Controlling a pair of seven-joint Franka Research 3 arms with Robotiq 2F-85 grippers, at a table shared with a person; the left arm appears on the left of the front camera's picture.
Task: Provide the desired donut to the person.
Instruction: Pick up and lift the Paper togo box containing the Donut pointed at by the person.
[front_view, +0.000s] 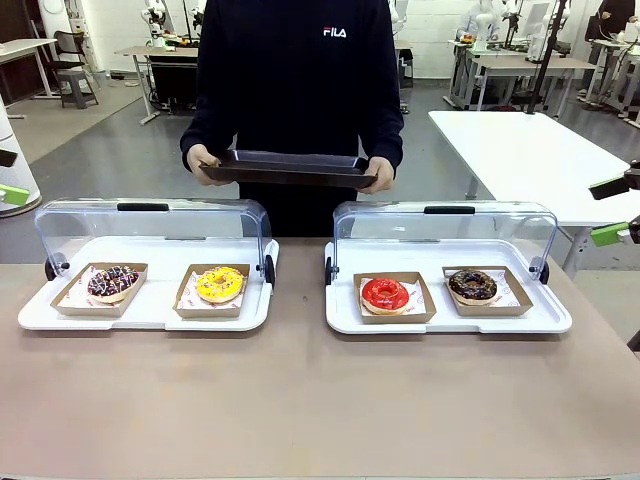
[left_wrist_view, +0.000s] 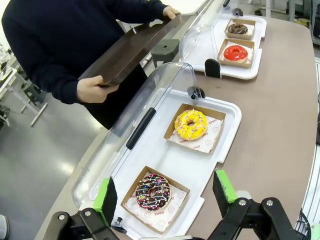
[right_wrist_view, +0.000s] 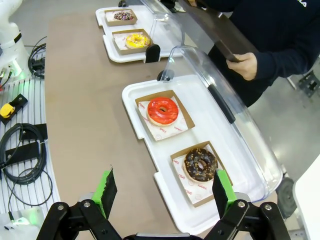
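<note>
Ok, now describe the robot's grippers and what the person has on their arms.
Both the left gripper and the right gripper have black, jointed linkage fingers with bolt heads at the pivots and bright green pads. The person wears a dark navy sweatshirt with long sleeves ending in cuffs, and a small white FILA logo on the chest.

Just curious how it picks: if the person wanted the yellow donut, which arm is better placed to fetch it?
Probably the left. The left pincer, open, faces the tray holding the yellow donut, its lid up. The right pincer faces the other tray, farther off.
</note>
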